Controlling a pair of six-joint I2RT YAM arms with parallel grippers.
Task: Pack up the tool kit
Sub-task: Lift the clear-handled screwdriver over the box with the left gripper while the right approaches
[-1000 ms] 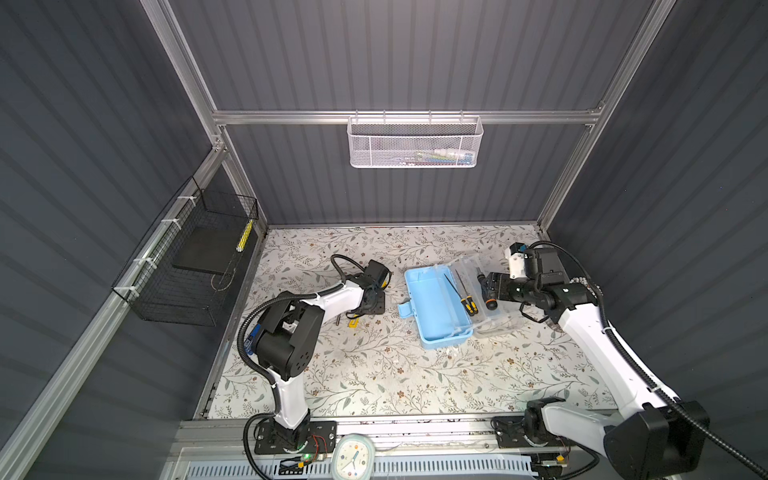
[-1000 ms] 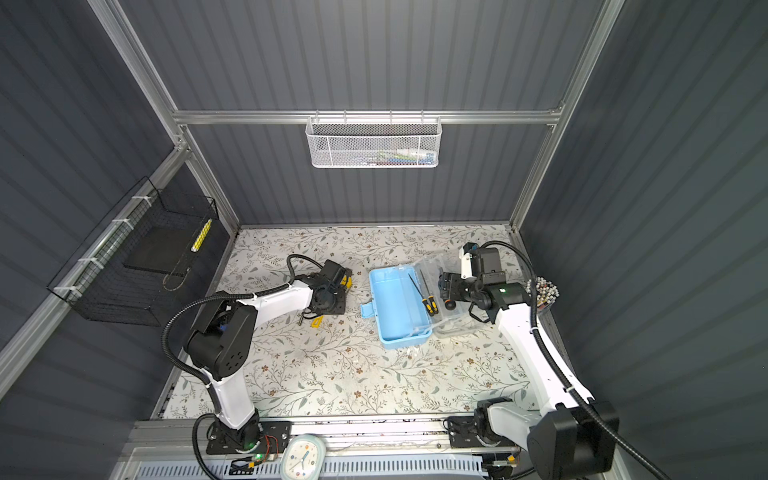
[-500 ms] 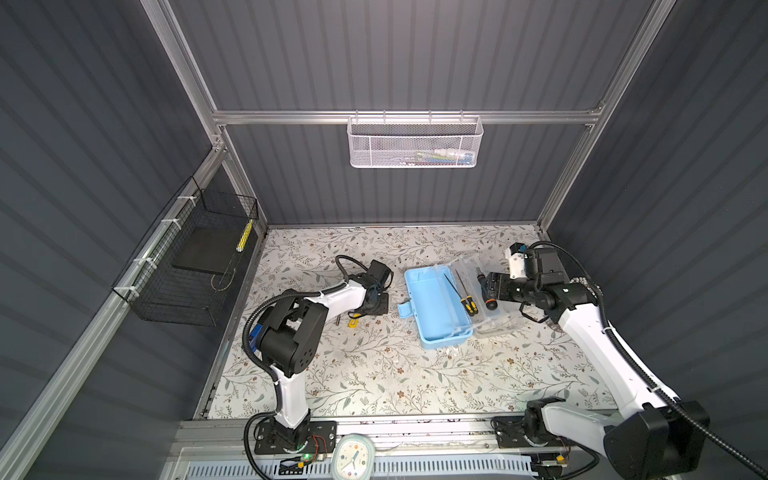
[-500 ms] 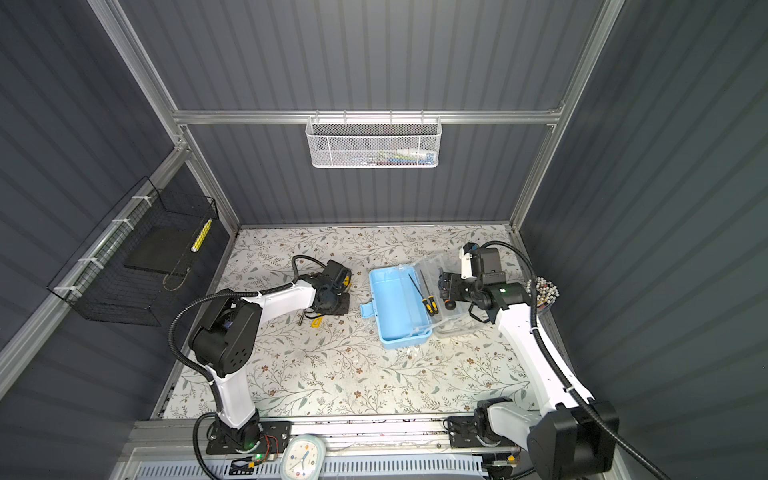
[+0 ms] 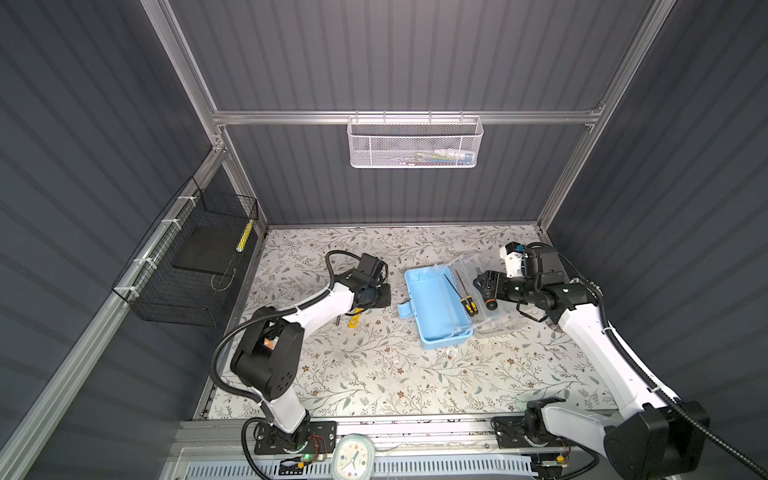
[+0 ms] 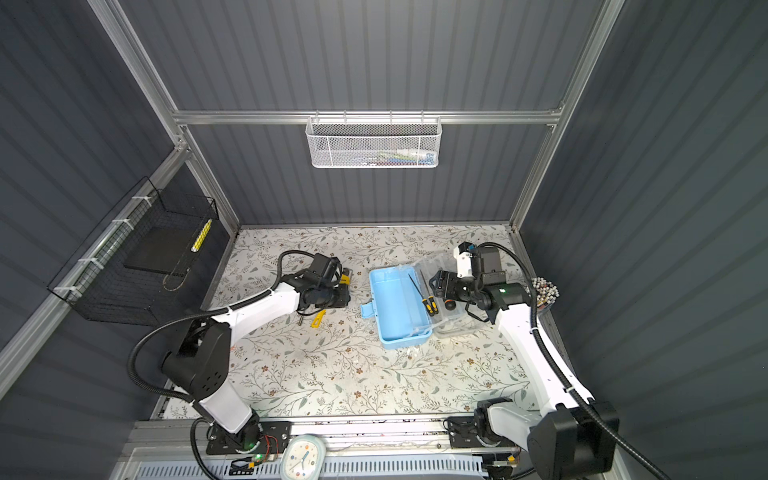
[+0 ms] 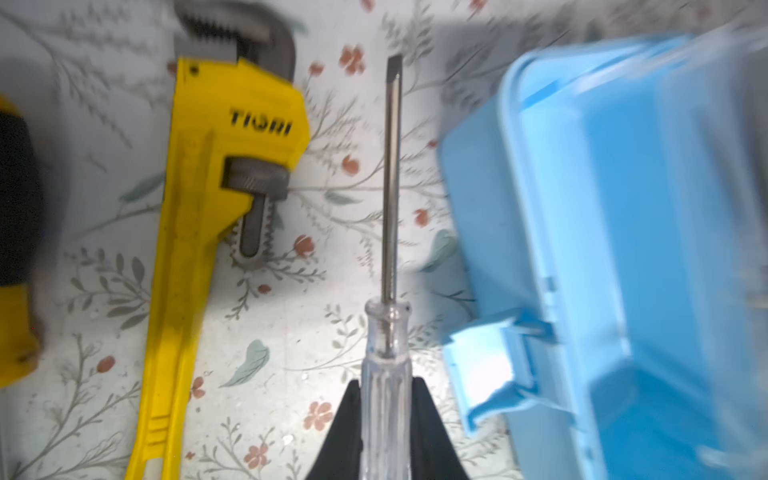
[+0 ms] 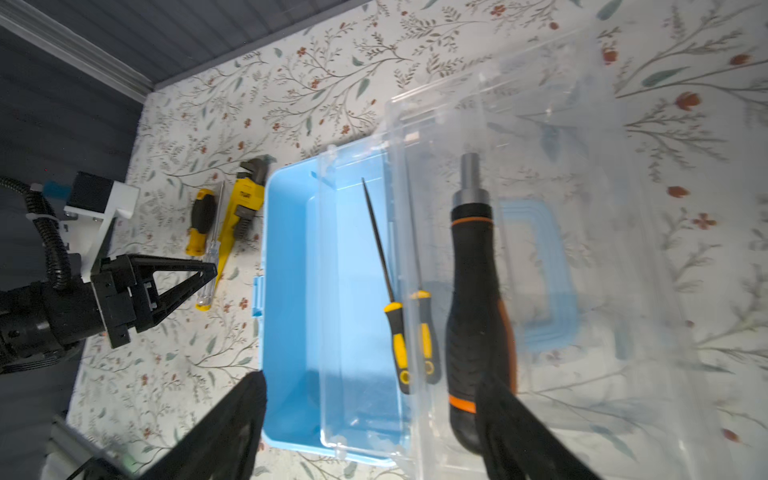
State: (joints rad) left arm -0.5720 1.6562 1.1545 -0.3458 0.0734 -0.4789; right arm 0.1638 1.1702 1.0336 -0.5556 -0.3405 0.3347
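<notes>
here the blue tool kit (image 5: 432,307) lies open on the flowery table cover (image 5: 374,374), right of the middle, its clear lid (image 8: 582,166) flat beside it. the left claw (image 7: 386,381) is squeezed tight on a clear-handled screwdriver (image 7: 390,249) next to the yellow wrench (image 7: 199,208), and the right claw (image 8: 370,388) hangs wide apart over the lid, holding nothing. dark grey ribbed walls (image 5: 415,62) stand around, a white basket (image 5: 413,145) on the back one and a black wire basket (image 5: 187,270) on the left.
</notes>
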